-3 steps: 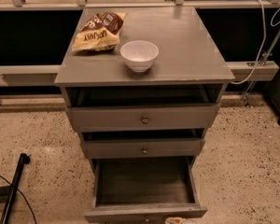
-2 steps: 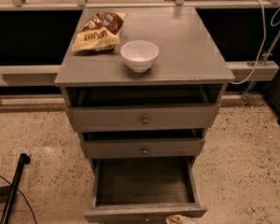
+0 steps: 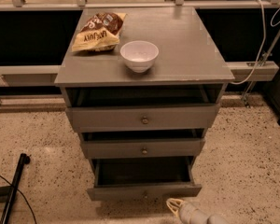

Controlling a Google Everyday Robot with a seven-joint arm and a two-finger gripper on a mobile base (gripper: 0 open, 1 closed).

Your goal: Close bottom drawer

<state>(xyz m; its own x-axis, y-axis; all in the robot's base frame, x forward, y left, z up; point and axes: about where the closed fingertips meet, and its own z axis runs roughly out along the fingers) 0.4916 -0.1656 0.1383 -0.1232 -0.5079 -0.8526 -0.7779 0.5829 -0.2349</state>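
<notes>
The bottom drawer (image 3: 144,191) of a grey three-drawer cabinet stands partly open. Its slim front faces me and the dark inside of its box (image 3: 142,171) shows. My gripper (image 3: 176,205) comes in from the bottom edge of the camera view. Its pale tip is just in front of the drawer's front, a little right of centre. Most of the arm is out of view. The middle drawer (image 3: 143,148) and the top drawer (image 3: 142,118) stand slightly out, each with a small brass knob.
A white bowl (image 3: 139,55) and a chip bag (image 3: 99,31) lie on the cabinet top (image 3: 186,45). A black pole and cable (image 3: 14,185) lie on the speckled floor at left. A white cable (image 3: 261,41) hangs at right beside a dark unit.
The bottom drawer's front has moved back towards the cabinet, so less of its box shows. My gripper has come up further into view in front of it.
</notes>
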